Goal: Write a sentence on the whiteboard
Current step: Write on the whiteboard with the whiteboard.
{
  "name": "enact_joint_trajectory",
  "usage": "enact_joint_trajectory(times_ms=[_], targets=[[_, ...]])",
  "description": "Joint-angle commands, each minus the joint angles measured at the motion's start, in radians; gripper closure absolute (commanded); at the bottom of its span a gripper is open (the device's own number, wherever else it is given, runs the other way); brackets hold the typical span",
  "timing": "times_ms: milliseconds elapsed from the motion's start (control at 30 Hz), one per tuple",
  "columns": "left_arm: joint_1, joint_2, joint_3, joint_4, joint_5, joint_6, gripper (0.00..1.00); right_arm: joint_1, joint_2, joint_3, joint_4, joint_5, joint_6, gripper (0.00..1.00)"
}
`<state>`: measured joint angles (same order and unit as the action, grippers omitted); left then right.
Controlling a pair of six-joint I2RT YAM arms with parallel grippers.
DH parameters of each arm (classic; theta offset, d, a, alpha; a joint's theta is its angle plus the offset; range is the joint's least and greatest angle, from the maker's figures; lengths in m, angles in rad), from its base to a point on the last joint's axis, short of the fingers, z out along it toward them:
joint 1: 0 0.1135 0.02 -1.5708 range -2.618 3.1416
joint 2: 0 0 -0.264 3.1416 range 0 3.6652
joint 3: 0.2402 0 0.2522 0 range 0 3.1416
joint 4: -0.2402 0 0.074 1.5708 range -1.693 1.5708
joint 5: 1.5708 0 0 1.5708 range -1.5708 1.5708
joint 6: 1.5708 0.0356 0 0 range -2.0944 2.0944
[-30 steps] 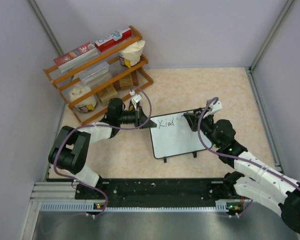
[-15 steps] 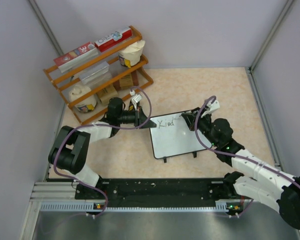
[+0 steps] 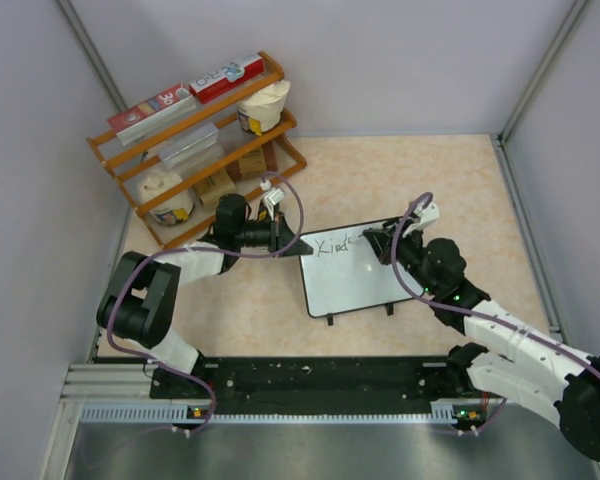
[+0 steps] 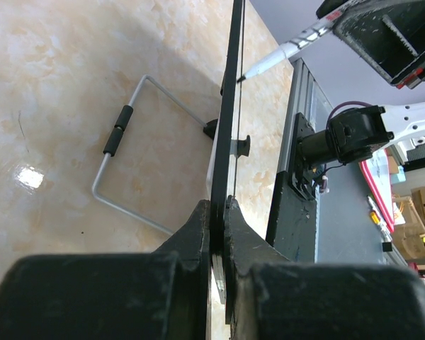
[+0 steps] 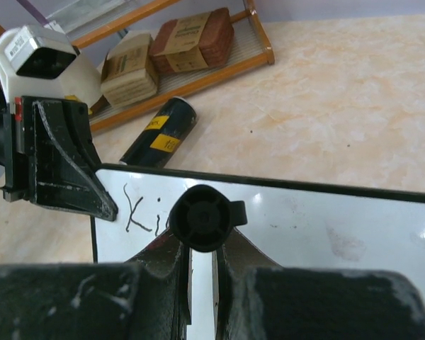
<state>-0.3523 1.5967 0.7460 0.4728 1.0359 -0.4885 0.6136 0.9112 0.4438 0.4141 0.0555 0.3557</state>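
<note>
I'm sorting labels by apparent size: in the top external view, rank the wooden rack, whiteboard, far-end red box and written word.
1. wooden rack
2. whiteboard
3. red box
4. written word
No two look close in size.

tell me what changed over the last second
The right gripper, holding the marker, shifted slightly left along the top of the whiteboard, toward the writing. A faint new stroke seems to follow the word. The left gripper stays clamped on the whiteboard's left edge, and the whiteboard has not moved.
</note>
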Motion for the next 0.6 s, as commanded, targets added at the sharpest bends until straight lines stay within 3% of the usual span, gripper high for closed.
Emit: enact_joint_trajectory(times_ms=[0, 567], targets=[[-0.001, 0.016, 0.012, -0.043, -0.036, 0.126, 1.0, 0.011, -0.026, -0.034, -0.044, -0.006, 0.005, 1.0], [-0.001, 0.016, 0.01, -0.066, -0.033, 0.151, 1.0, 0.011, -0.049, -0.036, -0.018, 0.032, 0.028, 1.0]])
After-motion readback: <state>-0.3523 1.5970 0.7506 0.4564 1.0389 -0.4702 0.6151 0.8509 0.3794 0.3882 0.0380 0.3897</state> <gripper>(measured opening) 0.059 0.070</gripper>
